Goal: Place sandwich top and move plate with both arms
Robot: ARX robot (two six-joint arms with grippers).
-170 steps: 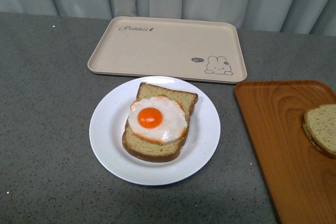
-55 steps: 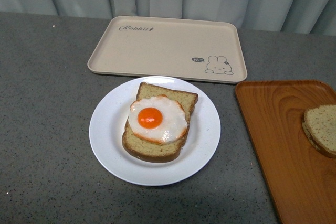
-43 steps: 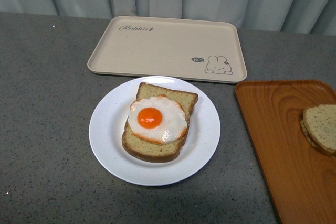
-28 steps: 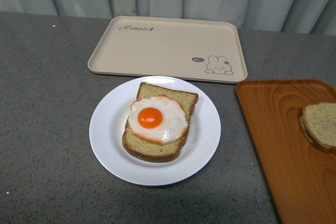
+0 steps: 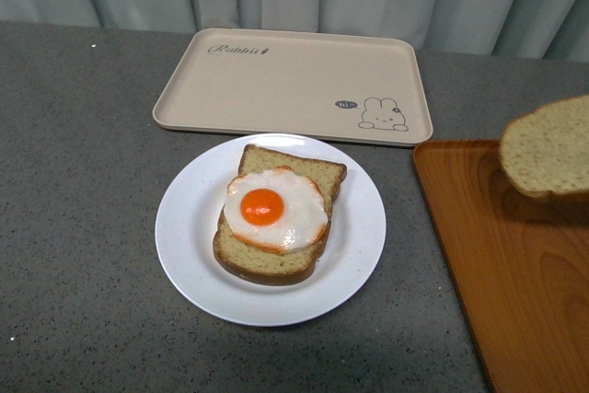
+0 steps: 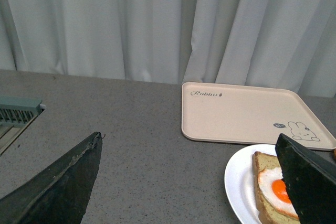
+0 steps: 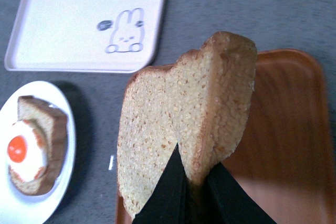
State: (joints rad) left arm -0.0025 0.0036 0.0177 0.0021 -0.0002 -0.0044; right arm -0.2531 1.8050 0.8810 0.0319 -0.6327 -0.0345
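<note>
Sandwich top (image 7: 181, 119) tan, speckled, creased, pinched by right fingers (image 7: 167, 195); left fingers (image 6: 58, 187) spread

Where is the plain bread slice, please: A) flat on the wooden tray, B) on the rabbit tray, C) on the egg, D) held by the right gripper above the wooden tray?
D: the right gripper pinches the plain slice, raised over the wooden tray.
</note>
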